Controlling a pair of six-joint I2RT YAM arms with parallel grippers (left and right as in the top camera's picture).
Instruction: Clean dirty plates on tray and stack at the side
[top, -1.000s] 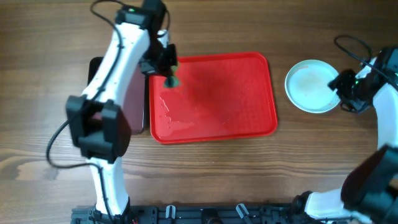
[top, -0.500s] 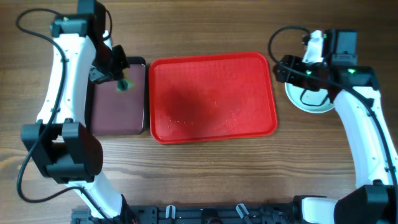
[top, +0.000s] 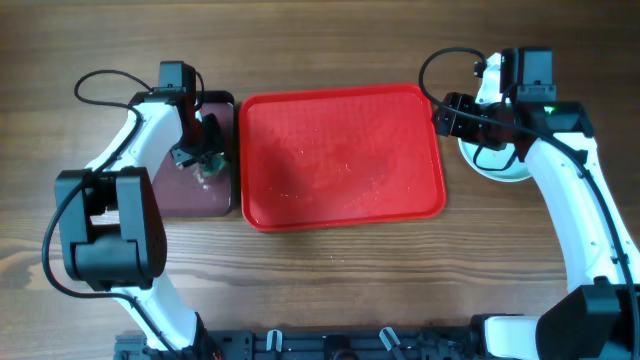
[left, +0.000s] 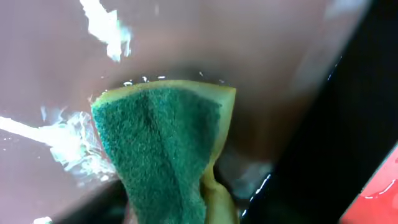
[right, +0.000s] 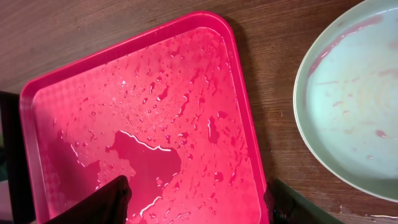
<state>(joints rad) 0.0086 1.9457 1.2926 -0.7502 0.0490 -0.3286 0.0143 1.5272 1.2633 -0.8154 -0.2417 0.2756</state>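
Observation:
The red tray (top: 340, 155) lies mid-table, wet with drops and a puddle (right: 146, 165). A pale light-blue plate (right: 354, 112) with a thin red streak near its rim rests on the wood right of the tray, and my right arm partly covers the plate (top: 492, 165) from above. My right gripper (top: 450, 115) hangs open over the tray's right rim (right: 199, 205), nothing between its fingers. My left gripper (top: 203, 160) is low over the maroon tray. A green sponge (left: 165, 152) with a yellow back lies right under it, and the fingers themselves show as dark blurs on either side of the sponge.
The black-rimmed maroon tray (top: 215, 195) sits against the red tray's left side, with white foam patches (left: 68, 140) on it. Cables loop behind both arms. Bare wood runs along the front edge.
My left arm carried the sponge off the red tray to the maroon tray and lowered it there. My right arm swung from the plate to the tray's right rim.

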